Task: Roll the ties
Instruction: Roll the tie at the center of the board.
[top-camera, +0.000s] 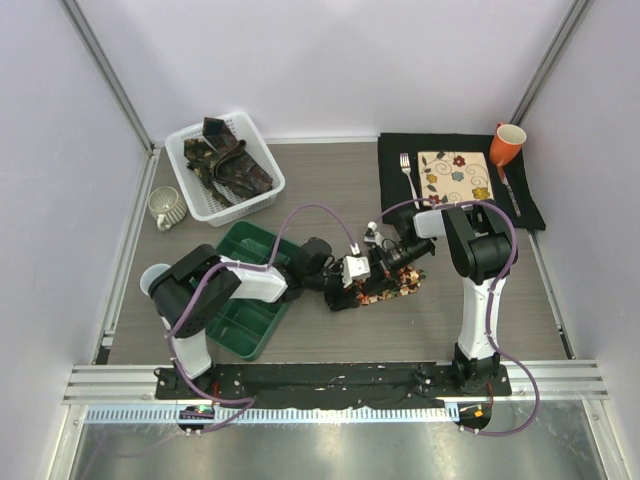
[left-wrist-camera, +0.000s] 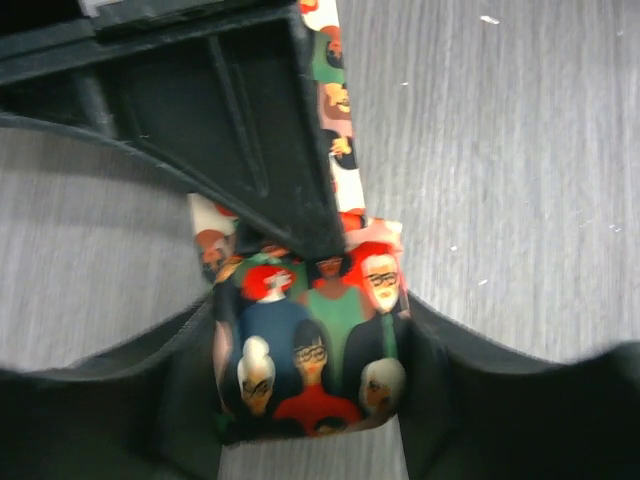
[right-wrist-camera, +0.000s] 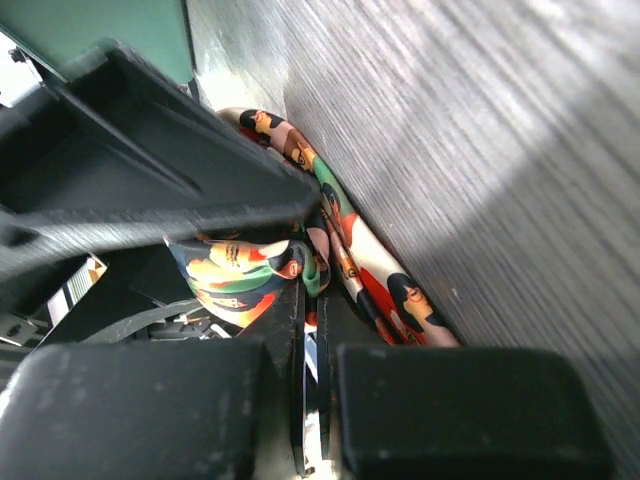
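Grey wood-grain tabletop (top-camera: 330, 190) under face-print tie (left-wrist-camera: 310, 365), pinched in clenched right gripper (right-wrist-camera: 311, 310), flanked by left gripper (left-wrist-camera: 308, 335), hold there impossible to tell.

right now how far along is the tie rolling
Done: no rolled tie shows in the green tray. In hand: the colourful tie, pinched by the right end effector, its folded end between the fingers of the left end effector. Left: that roll, plus the dark ties in the white basket.

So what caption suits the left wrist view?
A folded red-orange face-printed fabric necktie sits inside the left tool while the right tool pinches it.
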